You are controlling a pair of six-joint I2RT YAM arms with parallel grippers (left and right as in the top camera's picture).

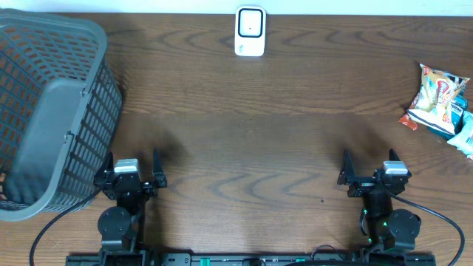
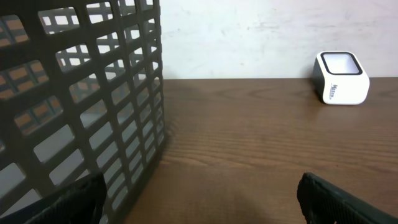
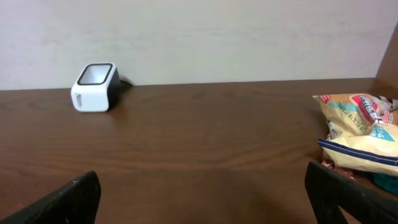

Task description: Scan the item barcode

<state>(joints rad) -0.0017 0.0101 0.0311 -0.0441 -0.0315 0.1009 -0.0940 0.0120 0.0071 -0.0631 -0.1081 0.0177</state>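
Nearest the wrist cameras are the dark fingers (image 2: 342,200) of each gripper, low in the corners of both views with bare wood between them. Overhead shows the left gripper (image 1: 133,157) and the right gripper (image 1: 368,157) at the near edge, well apart. Both have their jaws spread wide and hold nothing.

The table (image 1: 259,111) is dark brown wood with wavy grain. A plain pale wall (image 3: 217,37) stands behind its far edge.

The grey lattice basket (image 1: 52,111) is the largest thing there and fills the left end. Its wall is just beside the left gripper.

The bag (image 1: 437,96), a yellow and white snack pack, lies flat at the far right edge, ahead of the right gripper and to its right, well clear of the jaws. Its long axis runs roughly away from the robot, leaning a little, with the printed face up. No barcode can be made out. A blue packet (image 1: 462,133) lies touching it on the near side, partly cut off by the frame.

The scanner (image 1: 250,31), small and white with a pale, dark-rimmed window turned upward, stands at the far edge near the middle, well apart from both grippers and from the bag.
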